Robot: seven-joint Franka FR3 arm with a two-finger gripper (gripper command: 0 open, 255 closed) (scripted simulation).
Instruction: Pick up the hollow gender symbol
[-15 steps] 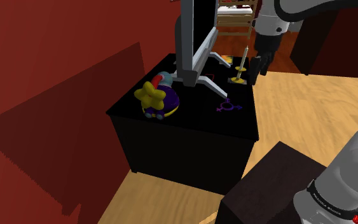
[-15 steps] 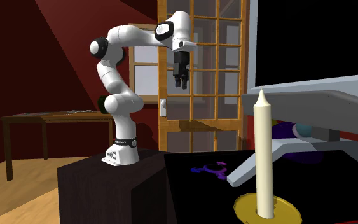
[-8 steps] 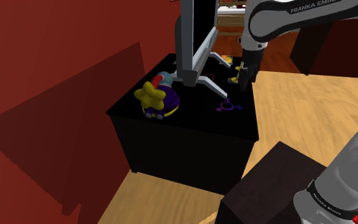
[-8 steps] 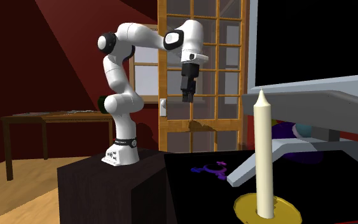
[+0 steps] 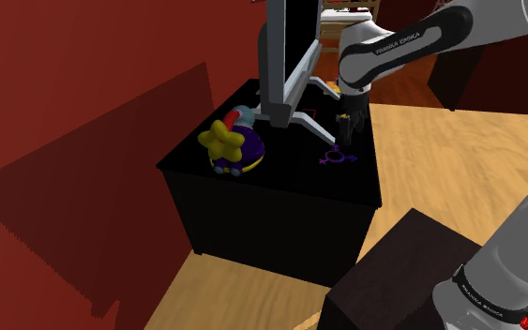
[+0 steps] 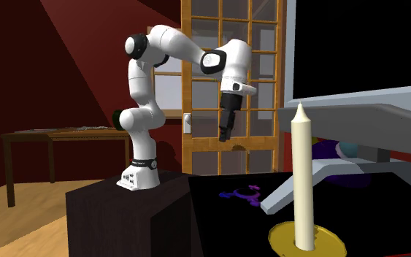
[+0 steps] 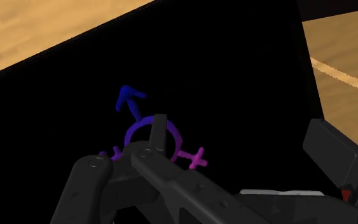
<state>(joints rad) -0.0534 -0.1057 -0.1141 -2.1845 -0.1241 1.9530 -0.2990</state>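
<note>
The hollow gender symbol (image 5: 339, 157) lies flat on the black table (image 5: 252, 187), near the edge on the shoulder view's right. It is a purple ring (image 7: 136, 130) with a blue arrow and a pink cross. My black gripper (image 5: 343, 132) hangs open well above it, pointing down and touching nothing. From the wrist, the fingertips (image 7: 160, 126) cover part of the ring. Across the table, the gripper (image 6: 223, 134) hovers well above the symbol (image 6: 242, 196).
A big monitor (image 5: 285, 56) on a grey stand occupies the back of the table. A yellow-star plush toy (image 5: 231, 145) sits toward the shoulder view's left. A white candle (image 6: 301, 179) on a yellow dish stands close behind the symbol. Wooden floor surrounds the table.
The arm has swung down and toward the shoulder view's left. The gripper dropped from higher up to well above the symbol. Nothing on the table has moved.
</note>
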